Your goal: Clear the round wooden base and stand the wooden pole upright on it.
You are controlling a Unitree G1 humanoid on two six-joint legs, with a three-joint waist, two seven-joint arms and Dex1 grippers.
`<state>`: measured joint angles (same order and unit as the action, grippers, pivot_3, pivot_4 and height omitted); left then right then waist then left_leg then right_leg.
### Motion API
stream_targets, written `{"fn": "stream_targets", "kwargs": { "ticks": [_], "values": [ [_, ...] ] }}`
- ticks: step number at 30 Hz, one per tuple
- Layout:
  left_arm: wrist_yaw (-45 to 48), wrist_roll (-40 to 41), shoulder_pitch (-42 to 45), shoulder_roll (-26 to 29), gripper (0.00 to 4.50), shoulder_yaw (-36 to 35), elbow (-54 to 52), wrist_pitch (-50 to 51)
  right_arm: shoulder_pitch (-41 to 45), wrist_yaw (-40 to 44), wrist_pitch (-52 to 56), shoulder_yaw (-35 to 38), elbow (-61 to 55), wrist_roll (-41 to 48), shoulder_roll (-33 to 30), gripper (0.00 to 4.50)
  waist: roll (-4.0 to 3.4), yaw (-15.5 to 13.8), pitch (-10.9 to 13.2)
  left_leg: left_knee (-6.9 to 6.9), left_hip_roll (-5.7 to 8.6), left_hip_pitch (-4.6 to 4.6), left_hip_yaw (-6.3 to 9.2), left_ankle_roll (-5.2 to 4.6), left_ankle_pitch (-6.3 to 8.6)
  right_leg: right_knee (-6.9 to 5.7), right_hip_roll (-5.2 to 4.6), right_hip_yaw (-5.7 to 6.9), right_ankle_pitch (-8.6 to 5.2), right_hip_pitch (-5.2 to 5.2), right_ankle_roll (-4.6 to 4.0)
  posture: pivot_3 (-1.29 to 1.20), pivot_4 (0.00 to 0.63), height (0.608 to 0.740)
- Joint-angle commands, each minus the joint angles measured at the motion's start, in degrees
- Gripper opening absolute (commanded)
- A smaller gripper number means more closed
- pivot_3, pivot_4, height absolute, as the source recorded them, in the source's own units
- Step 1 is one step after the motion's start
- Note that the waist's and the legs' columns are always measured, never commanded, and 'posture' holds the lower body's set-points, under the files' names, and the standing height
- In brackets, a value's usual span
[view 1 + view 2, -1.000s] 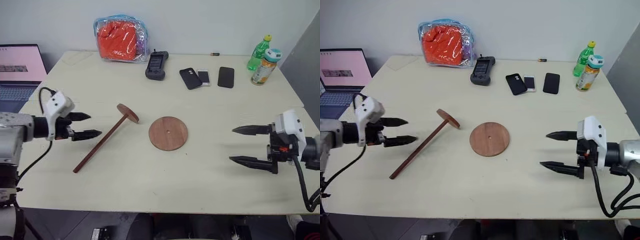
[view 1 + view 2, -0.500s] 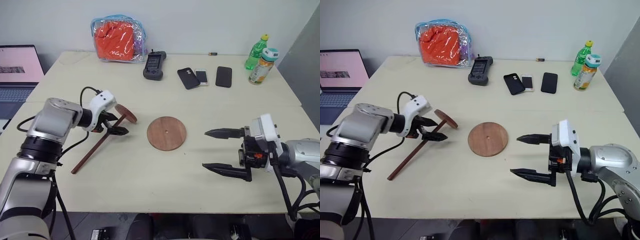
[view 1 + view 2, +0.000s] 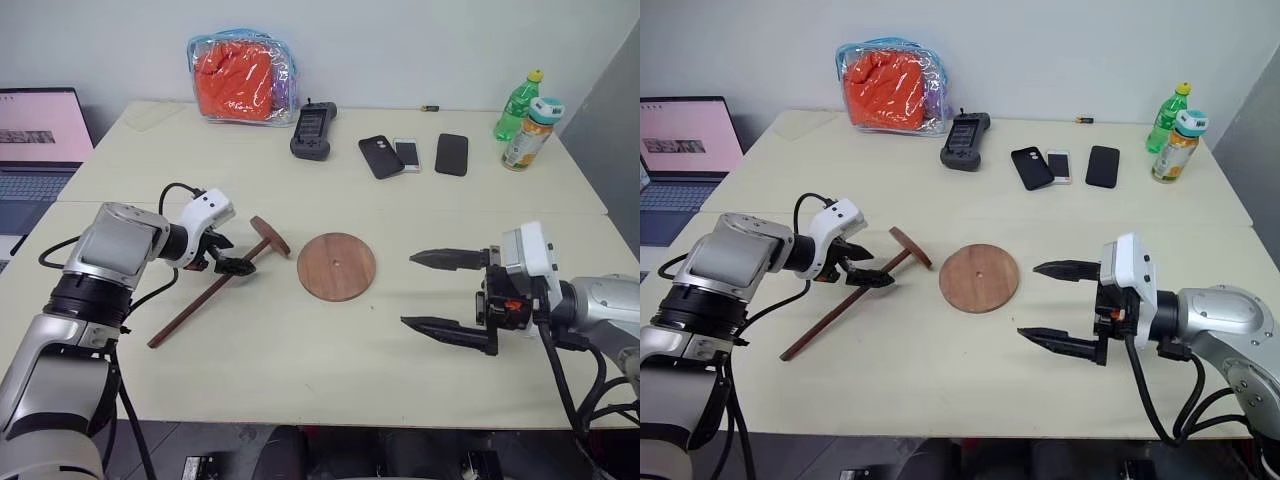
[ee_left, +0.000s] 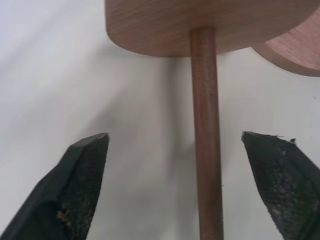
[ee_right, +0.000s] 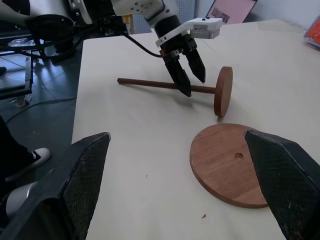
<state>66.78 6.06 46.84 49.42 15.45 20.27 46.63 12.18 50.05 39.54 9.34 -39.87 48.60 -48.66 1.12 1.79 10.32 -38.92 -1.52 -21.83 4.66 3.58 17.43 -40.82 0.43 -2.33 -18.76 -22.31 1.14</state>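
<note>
The round wooden base lies flat and bare in the middle of the table, its small centre hole showing. To its left the wooden pole lies on the table, its small disc end nearest the base. My left gripper is open and straddles the rod just behind that disc; in the left wrist view the pole runs between the two fingers with a gap on each side. My right gripper hovers open to the right of the base, holding nothing.
Along the far edge sit an orange bag, a black controller, three phones and two bottles. A laptop stands at the far left.
My left gripper swung right and down onto the pole, and the pole's disc end shifted slightly towards the base. My right gripper moved left, closer to the base.
</note>
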Motion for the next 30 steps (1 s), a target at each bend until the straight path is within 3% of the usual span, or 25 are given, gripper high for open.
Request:
{"fn": "stream_targets", "kwargs": {
  "ticks": [1,17,26,29,30],
  "values": [
    [0.14,-0.72,-0.11,0.33,3.31,-0.66,-1.39,-2.79,0.95,-0.14,-0.67,0.14,-1.24,1.19,0.15,4.5,0.0,0.0,0.0,0.0,0.0,0.0,0.0,0.0,0.0,0.0,0.0,-0.01,0.0,0.0,0.0,0.0,0.15,0.74],
    [2.12,-2.17,-1.76,0.64,0.29,0.05,-0.77,-5.65,0.87,-0.51,-0.29,-0.06,-1.67,1.86,-0.33,4.5,0.0,0.0,0.0,0.0,0.01,0.0,0.0,0.0,0.0,0.0,-0.01,-0.01,0.0,0.0,0.0,0.0,0.15,0.74],
    [1.5,-1.05,-1.86,0.58,0.28,-2.42,-1.5,-6.47,0.42,-0.66,0.05,0.43,-2.01,2.43,-0.94,4.5,0.0,0.0,0.0,0.0,0.0,0.0,0.0,0.0,0.0,0.0,-0.01,-0.01,0.0,0.0,0.0,0.0,0.15,0.74],
    [1.18,2.48,-1.31,-0.28,0.28,-6.68,-3.46,-7.65,0.31,-0.64,0.25,1.09,-2.11,2.88,-1.43,4.5,0.01,-0.01,0.0,0.0,0.0,0.0,0.0,0.0,0.0,0.0,0.0,0.0,0.0,0.0,0.0,0.0,0.15,0.74],
    [-0.01,6.49,-0.86,-3.0,0.28,-11.56,-4.52,-10.4,0.33,-0.73,0.33,1.54,-2.04,3.02,-1.75,4.5,0.01,-0.02,0.0,0.0,-0.04,-0.03,0.03,0.0,0.0,0.0,-0.01,0.02,0.0,0.0,0.0,0.0,0.15,0.74]
  ]
}}
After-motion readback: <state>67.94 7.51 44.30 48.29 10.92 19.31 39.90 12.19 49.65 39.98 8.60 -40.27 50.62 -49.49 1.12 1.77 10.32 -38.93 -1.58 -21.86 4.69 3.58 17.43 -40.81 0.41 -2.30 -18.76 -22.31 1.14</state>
